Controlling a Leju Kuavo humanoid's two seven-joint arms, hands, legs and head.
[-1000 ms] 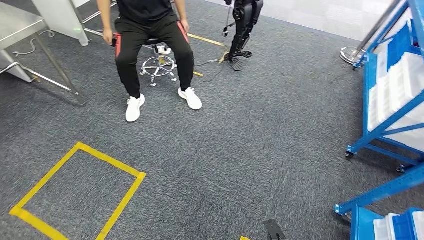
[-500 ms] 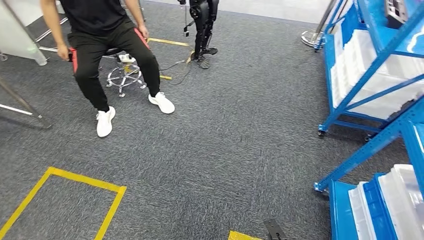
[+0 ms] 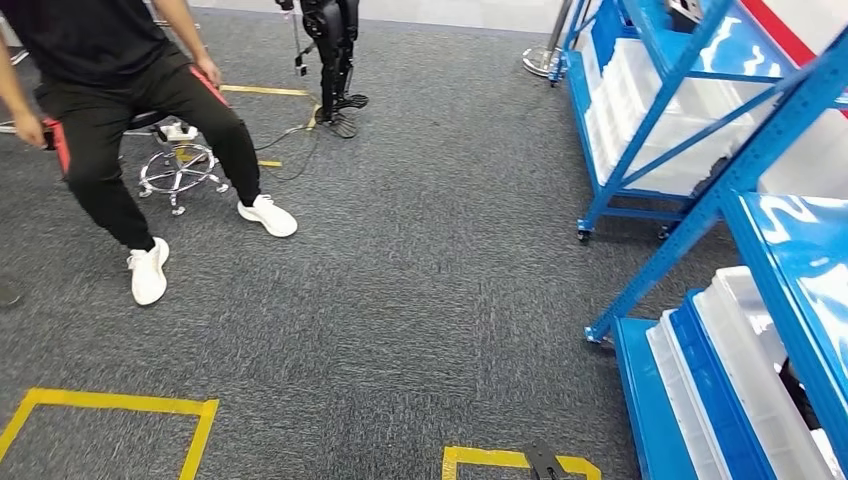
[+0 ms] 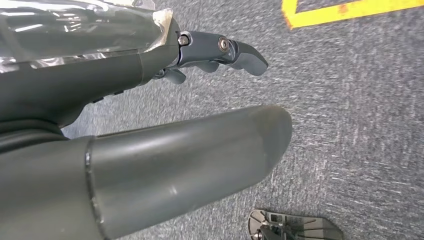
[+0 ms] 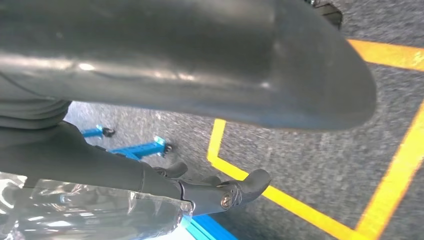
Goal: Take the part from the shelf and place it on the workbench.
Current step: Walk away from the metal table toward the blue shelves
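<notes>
At far left of the head view, a person in black top and black trousers with a red side stripe (image 3: 110,100) sits on a chrome five-legged stool (image 3: 180,170), white shoes planted well apart on the grey carpet floor (image 3: 420,280). Below them, a yellow tape floor square (image 3: 110,403) is cut off by the lower edge. Further right, at the top, the black legs of a second humanoid robot (image 3: 335,50) stand on the carpet with a dark cable trailing beside them. At bottom centre lies a second yellow tape outline (image 3: 490,457). To the right stands a far blue steel shelf rack on castors (image 3: 650,120) loaded with white plastic bins (image 3: 625,75). A small grey object (image 3: 690,8) sits on its upper shelf at the top edge, cut off; whether it is the part cannot be told. At far right, a near blue steel shelf rack (image 3: 700,220) carries long white trays (image 3: 740,370) on its lowest level. In the left wrist view, the left hand (image 4: 125,80) hangs over the carpet, dark fingers (image 4: 220,50) extended clear of the thumb, holding nothing. In the right wrist view, the right hand (image 5: 125,170) likewise hangs empty, fingers (image 5: 240,190) spread from the thumb, above yellow tape lines.
</notes>
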